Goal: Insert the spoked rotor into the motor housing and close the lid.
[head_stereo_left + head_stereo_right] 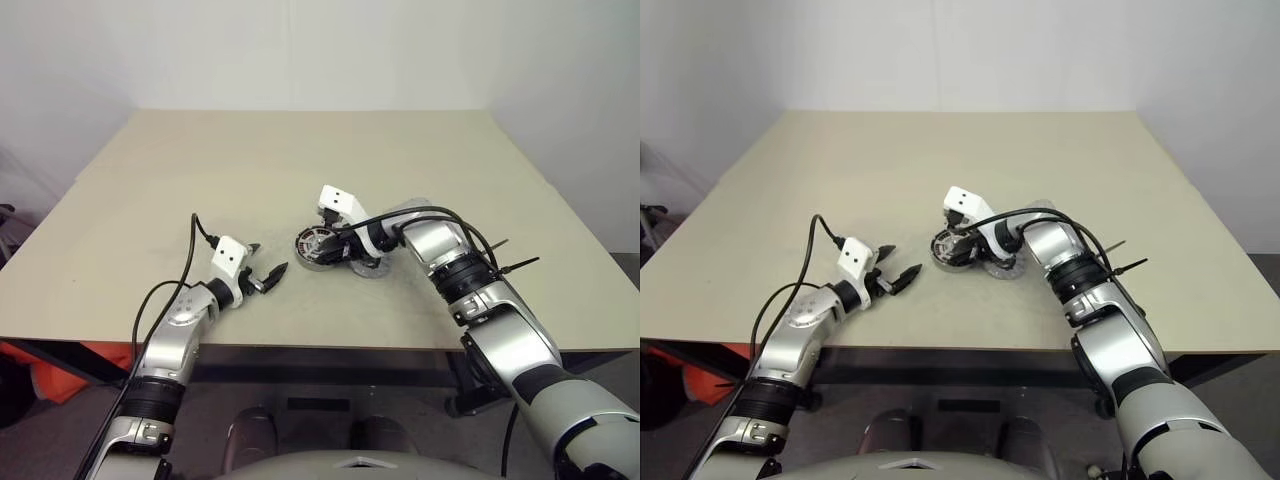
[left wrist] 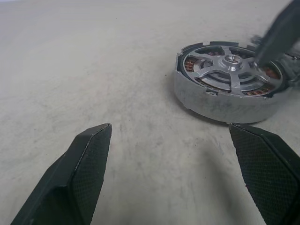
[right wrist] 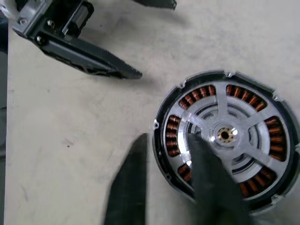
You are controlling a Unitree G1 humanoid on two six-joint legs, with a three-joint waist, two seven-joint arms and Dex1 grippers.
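Spoked rotor [image 3: 225,136] inside motor housing [image 3: 164,112]

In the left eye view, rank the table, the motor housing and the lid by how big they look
1. Table, by far the largest.
2. Motor housing.
3. Lid. The right tool and its arm hide most of the lid.

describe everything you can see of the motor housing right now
The motor housing is a shallow round shell with a silver-grey outer wall, dark rim and a ring of copper-coloured windings. It sits flat on the tan table, near the middle. The spoked rotor lies inside it, its silver spokes over the windings, brass-coloured hub at centre. The right pincer hangs over it, one finger over the rotor, the other outside the rim. The left pincer stands open, apart.
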